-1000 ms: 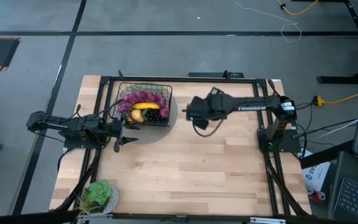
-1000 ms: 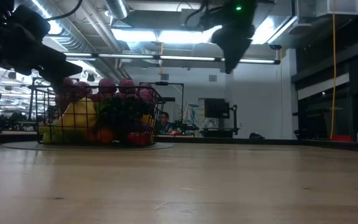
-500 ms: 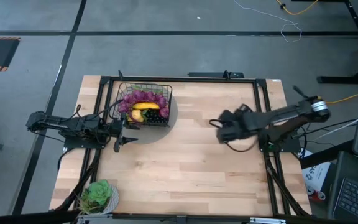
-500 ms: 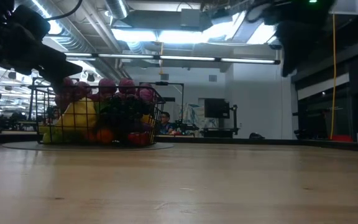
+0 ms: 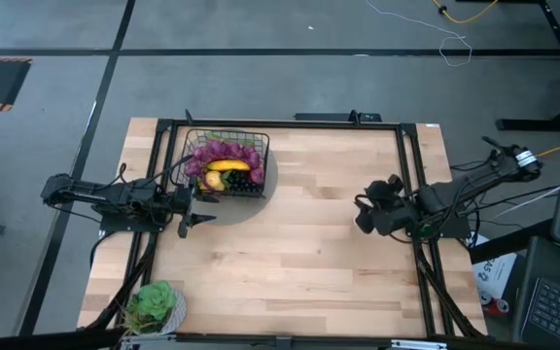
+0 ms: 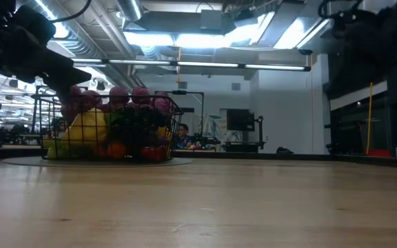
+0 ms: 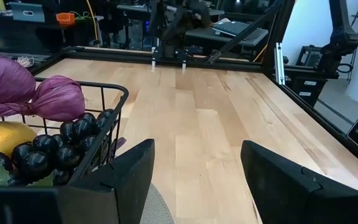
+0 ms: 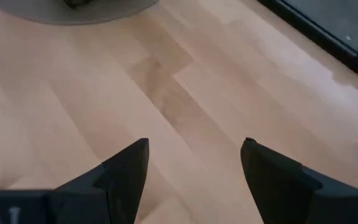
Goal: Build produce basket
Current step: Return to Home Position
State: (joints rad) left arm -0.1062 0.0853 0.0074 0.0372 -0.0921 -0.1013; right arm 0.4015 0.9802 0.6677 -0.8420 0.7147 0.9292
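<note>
The black wire-mesh basket [image 5: 226,163] stands on a grey round mat at the table's far left, filled with produce: a yellow banana [image 5: 228,166], purple bunches [image 5: 212,152], dark grapes [image 5: 242,178]. It also shows in the low view [image 6: 109,131] and the left wrist view [image 7: 61,143]. My left gripper [image 5: 199,220] is open and empty just near-left of the basket. My right gripper [image 5: 363,216] is open and empty over the table's right side, far from the basket.
A green leafy thing on a round plate [image 5: 156,304] sits at the table's near left corner. Black frame rails [image 5: 411,175] run along the table's left, right and far sides. Bare wood lies between the basket and my right gripper.
My right gripper has drawn back from beside the basket toward the table's right edge and a little toward the near edge, its arm folding in. My left gripper and the basket have kept still.
</note>
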